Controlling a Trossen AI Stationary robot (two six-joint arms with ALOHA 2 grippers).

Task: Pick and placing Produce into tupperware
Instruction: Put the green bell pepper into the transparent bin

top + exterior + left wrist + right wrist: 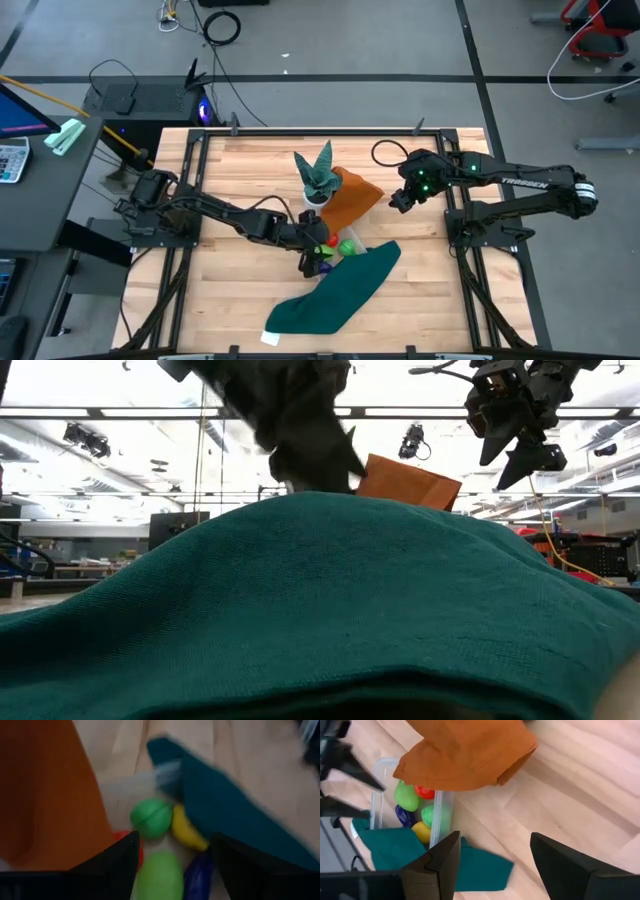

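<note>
We see the tupperware (407,800), a clear box, sitting near the table's centre, partly under the orange cloth (355,195) at its 12 o'clock side and touched by the green cloth (340,290) at its 6 o'clock side. All the produce visible lies inside it: a red piece (424,791), two green pieces (406,795) (429,814), a purple piece (402,815) and a yellow piece (421,832), packed touching one another.

The left gripper (312,262) hangs directly over the box, its jaws spread, with the oval green piece (159,876) between its fingers (115,862) and, as far as we can tell, not pinched. The right gripper (405,198) waits at about 2 o'clock from the box, well apart from it, its fingers (437,865) spread and holding nothing. The potted plant (318,180) stands at 11 o'clock of the box, just beside the orange cloth.

We judge the produce to be light, hard, smooth plastic: rounded, so prone to slip or roll unless gripped across the widest middle. The box looks thin-walled, light and easily shoved; we would take it by a long wall or rim, not its corners.
</note>
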